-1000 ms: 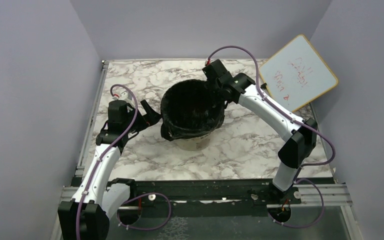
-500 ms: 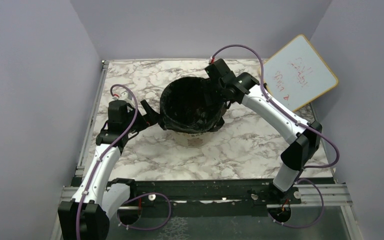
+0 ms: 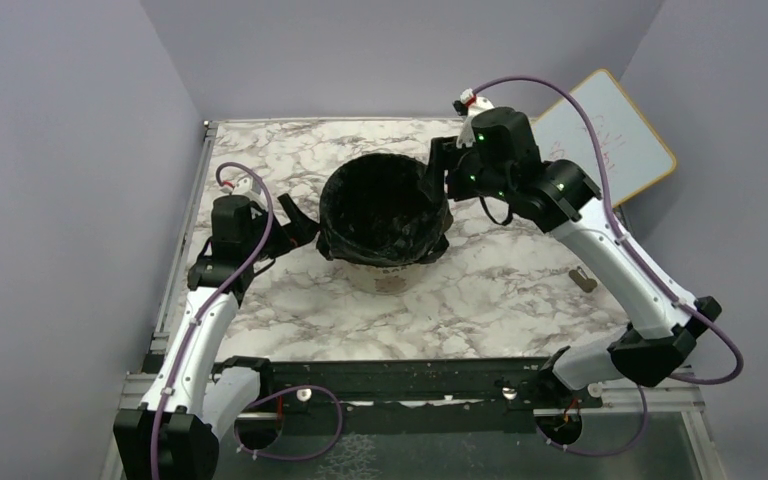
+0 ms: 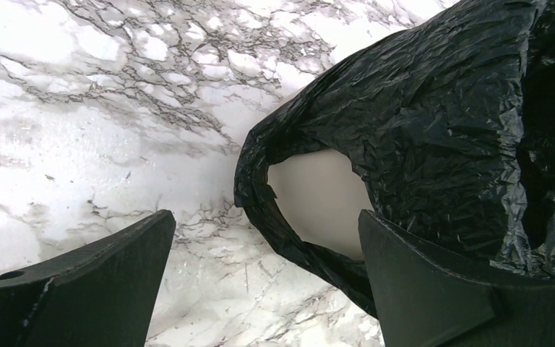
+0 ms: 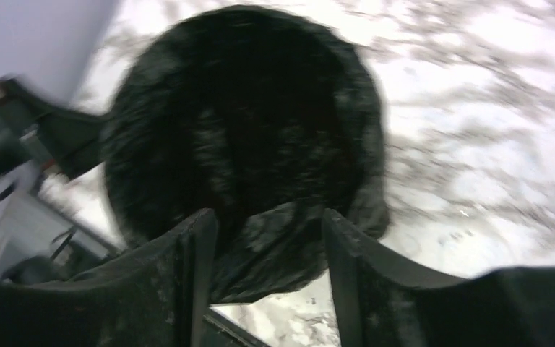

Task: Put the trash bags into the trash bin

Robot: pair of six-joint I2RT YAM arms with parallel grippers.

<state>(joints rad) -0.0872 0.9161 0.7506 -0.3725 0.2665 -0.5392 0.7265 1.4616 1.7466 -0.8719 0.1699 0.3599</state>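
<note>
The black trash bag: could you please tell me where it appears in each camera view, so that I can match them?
Top external: the bag lines the bin at the table's centre.
Left wrist: the bag takes the upper right, its loop handle at mid-frame.
Right wrist: the bag, blurred, fills the upper middle.
Shared landmark: the marble table top, visible around the bag in all three.

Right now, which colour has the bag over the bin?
Black and glossy; the trash bag shows best in the left wrist view.
</note>
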